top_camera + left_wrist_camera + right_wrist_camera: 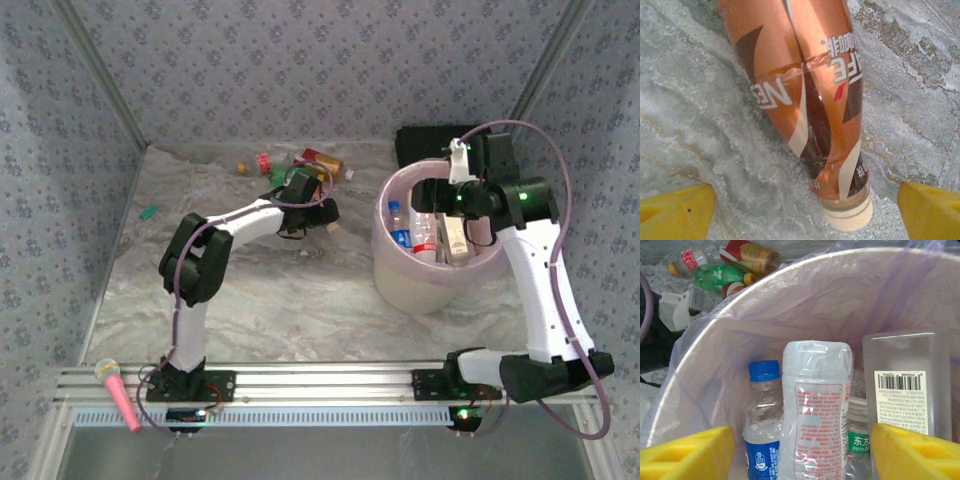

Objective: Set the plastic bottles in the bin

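Left jaws spread wide, surface [690,125] showing either side of brown bottle [810,100]. Right jaws parted above bin [840,290], bottles [815,415] standing inside.

"How does the left arm sit?"
"The white-and-black left arm is folded at the elbow, forearm reaching far and rightward. The yellow-fingered left gripper [805,212] points down, spread wide."
"And the right?"
"The right arm stands tall, wrist bent leftward. The yellow-fingered right gripper [801,454] is less wide apart."
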You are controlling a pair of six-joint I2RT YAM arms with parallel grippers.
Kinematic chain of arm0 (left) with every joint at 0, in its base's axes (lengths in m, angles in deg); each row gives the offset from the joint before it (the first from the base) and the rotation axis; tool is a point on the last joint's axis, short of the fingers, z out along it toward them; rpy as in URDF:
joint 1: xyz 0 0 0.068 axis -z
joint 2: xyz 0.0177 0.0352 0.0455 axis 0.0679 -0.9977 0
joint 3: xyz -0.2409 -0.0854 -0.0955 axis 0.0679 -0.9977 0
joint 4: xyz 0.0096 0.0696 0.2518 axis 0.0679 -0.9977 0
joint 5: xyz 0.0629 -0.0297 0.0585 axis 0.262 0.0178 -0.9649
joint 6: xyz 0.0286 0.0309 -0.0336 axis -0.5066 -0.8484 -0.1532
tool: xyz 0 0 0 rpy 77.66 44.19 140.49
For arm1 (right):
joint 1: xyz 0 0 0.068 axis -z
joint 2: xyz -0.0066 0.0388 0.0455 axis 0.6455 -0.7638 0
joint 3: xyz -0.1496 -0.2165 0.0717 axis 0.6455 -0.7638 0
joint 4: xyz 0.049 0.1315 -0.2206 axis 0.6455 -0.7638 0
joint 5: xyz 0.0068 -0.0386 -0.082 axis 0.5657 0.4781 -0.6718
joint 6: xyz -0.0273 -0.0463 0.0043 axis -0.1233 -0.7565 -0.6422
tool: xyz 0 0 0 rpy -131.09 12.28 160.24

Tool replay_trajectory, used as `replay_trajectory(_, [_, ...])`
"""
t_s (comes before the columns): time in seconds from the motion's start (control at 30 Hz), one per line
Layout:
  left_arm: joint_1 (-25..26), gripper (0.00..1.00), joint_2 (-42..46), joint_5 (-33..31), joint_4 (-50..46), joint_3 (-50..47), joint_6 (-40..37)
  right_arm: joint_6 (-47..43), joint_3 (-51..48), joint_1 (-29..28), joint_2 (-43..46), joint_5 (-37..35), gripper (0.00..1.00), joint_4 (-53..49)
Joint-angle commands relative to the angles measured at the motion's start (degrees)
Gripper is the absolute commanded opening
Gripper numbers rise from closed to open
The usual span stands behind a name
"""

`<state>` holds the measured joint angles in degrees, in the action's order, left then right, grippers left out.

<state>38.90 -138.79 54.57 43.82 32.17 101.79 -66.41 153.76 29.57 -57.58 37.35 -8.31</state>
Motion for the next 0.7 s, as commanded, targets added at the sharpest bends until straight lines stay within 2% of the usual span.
replay_trajectory(0.0, [0.2,0.91,-2.66,-1.65,-1.92,2.54,0.68,-0.7,0.1,0.26,-2.7,-1.75,0.68,0.09])
replay_trajectory(0.1, [0.12,0.88,-3.98,-2.2,-2.31,3.49,0.79,-0.68,-1.8,0.24,-3.9,-1.15,0.61,2.36])
replay_trajectory(0.3, [-0.09,0.85,-5.94,-2.01,-2.5,4.3,1.18,0.13,-5.41,0.24,-5.01,-0.88,0.56,4.81])
replay_trajectory(0.37, [-0.05,0.83,-6.13,-2.03,-2.28,4.21,1.22,0.24,-4.87,0.25,-4.73,-0.95,0.52,4.83])
replay_trajectory(0.5, [-0.12,0.77,-6.56,-2.01,-2.16,4.04,1.17,0.33,-1.46,0.37,-2.72,-0.93,0.59,3.3])
replay_trajectory(0.67, [-0.25,0.69,-6.86,-1.88,-1.96,3.63,1.25,1.01,-0.18,0.35,1.71,0.44,0.6,3.81])
